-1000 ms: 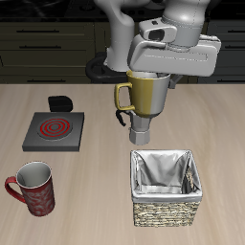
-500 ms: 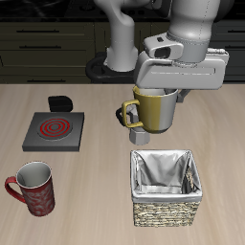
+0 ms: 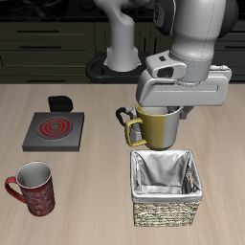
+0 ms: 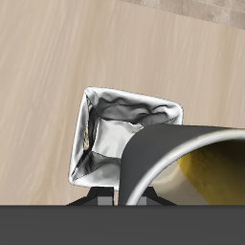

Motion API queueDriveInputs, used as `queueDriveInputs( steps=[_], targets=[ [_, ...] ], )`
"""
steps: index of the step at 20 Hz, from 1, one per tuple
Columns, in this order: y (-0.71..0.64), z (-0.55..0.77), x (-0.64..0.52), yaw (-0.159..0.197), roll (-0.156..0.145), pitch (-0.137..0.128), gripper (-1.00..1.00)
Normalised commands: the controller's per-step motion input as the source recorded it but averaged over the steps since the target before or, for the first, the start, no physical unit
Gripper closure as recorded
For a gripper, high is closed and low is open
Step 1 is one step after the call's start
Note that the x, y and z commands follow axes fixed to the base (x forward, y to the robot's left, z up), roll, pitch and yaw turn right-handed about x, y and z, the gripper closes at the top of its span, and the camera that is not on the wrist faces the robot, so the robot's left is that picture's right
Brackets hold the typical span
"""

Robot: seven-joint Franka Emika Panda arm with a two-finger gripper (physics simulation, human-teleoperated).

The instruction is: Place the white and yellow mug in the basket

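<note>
My gripper (image 3: pixel 163 107) is shut on the rim of the white and yellow mug (image 3: pixel 155 126), an olive-cream mug with a yellow handle. It holds the mug upright in the air, just above the back edge of the basket (image 3: pixel 167 187), a square wicker basket with a white-grey cloth lining. In the wrist view the mug's rim and yellowish inside (image 4: pixel 206 163) fill the near field, and the basket's lining (image 4: pixel 120 129) lies below and beyond it. The fingertips show at the wrist view's bottom edge.
A red patterned mug (image 3: pixel 33 188) stands near the table's front edge. A dark burner plate with red rings (image 3: pixel 55 131) and a small black object (image 3: pixel 61 101) lie farther back. The moka pot is partly hidden behind the held mug.
My gripper has carried the mug toward the table's front edge and lower, from above the moka pot's spot to just over the basket's back edge.
</note>
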Motion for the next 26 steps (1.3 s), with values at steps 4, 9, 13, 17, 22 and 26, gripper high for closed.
queueDriveInputs(
  steps=[4, 9, 13, 17, 22, 26],
  targets=[
    [0.08, -0.37, 0.22, 0.023, -0.007, 0.036, 1.00],
    [0.13, -0.37, 0.12, 0.021, 0.016, 0.051, 1.00],
    [0.16, -0.20, 0.04, 0.052, 0.020, 0.009, 1.00],
    [0.03, -0.24, 0.09, 0.028, -0.066, 0.058, -1.00],
    [-0.07, -0.17, -0.01, -0.005, -0.008, 0.050, -1.00],
    [-0.09, -0.15, -0.01, 0.022, -0.022, 0.009, -1.00]
  ],
)
